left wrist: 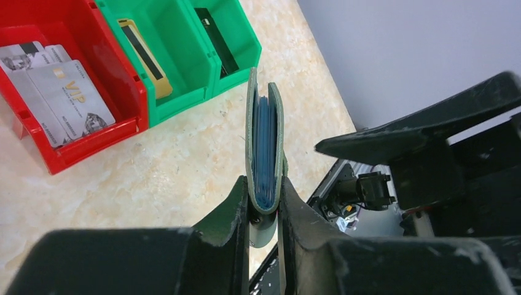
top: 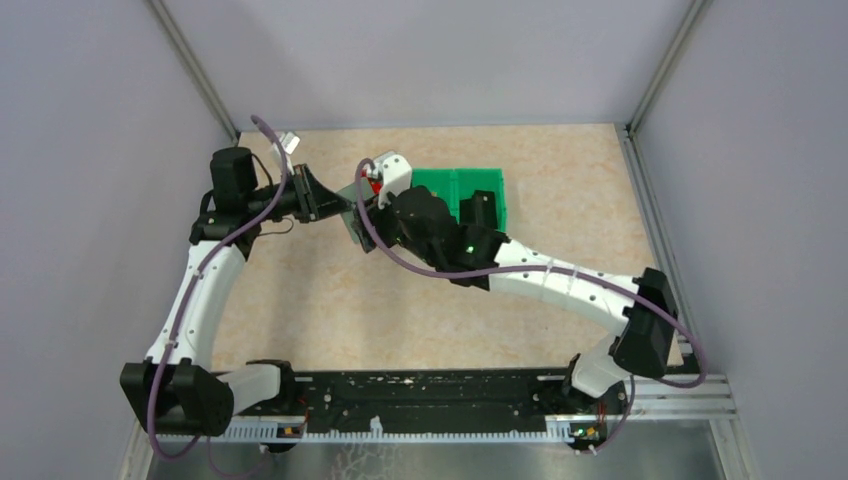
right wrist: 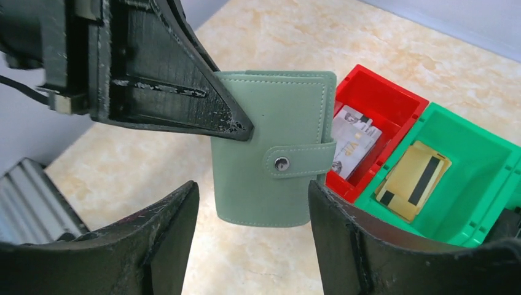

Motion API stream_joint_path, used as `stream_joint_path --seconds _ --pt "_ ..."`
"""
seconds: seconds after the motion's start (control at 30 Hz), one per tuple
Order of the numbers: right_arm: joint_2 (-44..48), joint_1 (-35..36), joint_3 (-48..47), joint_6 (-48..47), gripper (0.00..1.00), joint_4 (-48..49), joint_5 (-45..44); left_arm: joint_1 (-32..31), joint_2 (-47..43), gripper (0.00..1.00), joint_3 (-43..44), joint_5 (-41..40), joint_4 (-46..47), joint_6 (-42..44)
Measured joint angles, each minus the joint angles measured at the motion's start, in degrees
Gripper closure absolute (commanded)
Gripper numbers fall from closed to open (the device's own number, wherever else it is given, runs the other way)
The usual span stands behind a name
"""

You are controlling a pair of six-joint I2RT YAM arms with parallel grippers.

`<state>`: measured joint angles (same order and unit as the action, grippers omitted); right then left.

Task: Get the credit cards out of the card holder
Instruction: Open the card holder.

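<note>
The grey-green card holder (right wrist: 270,153) hangs upright above the table, folded, its tab snapped down. My left gripper (left wrist: 265,209) is shut on its spine end, and blue-grey pocket edges (left wrist: 265,147) show between the covers. Whether credit cards are inside it I cannot tell. Silver credit cards (left wrist: 67,92) lie in the red bin (left wrist: 74,147), and a yellow one (right wrist: 415,178) lies in the green bin (right wrist: 485,160). My right gripper (right wrist: 252,209) is open just short of the holder's lower edge, touching nothing. From above, the card holder (top: 352,222) sits between both grippers.
The red bin (top: 372,183) and green bin (top: 460,190) stand side by side at the back of the table, right behind the grippers. A second green compartment (left wrist: 212,37) holds a dark card. Grey walls close in the table on three sides.
</note>
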<state>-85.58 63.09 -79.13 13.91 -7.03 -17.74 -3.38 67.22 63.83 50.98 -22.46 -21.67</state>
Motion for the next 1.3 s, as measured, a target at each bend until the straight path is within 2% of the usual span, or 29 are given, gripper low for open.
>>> stream_joint_path --seconds 0.43,0.7,1.0,1.07,1.13,1.3 --pt "-5.70 1.77 -4.28 -5.53 0.57 -2.40 -7.21 0.00 0.00 1.00 -0.02 0.61 -0.46 -4.85" --pt "-7.06 1.79 -5.73 -7.26 0.84 -2.29 -9.70 0.00 -0.17 1.00 -0.68 0.76 -0.28 -5.99" --pt "-7.32 2.43 -5.73 -8.41 0.86 -1.84 -12.39 0.00 -0.17 1.00 -0.68 0.79 -0.33 -5.97" --pt "-7.45 2.58 -5.70 -8.55 0.90 -1.77 -12.92 0.00 -0.17 1.00 -0.68 0.70 -0.33 -5.97" --pt "-7.61 2.89 -5.70 -8.85 1.00 -1.68 -13.62 0.00 -0.17 1.00 -0.68 0.61 -0.50 -5.95" --pt "-8.61 4.04 -5.70 -10.29 1.00 -0.66 -16.22 0.00 -0.17 1.00 -0.66 -0.31 -1.20 -5.77"
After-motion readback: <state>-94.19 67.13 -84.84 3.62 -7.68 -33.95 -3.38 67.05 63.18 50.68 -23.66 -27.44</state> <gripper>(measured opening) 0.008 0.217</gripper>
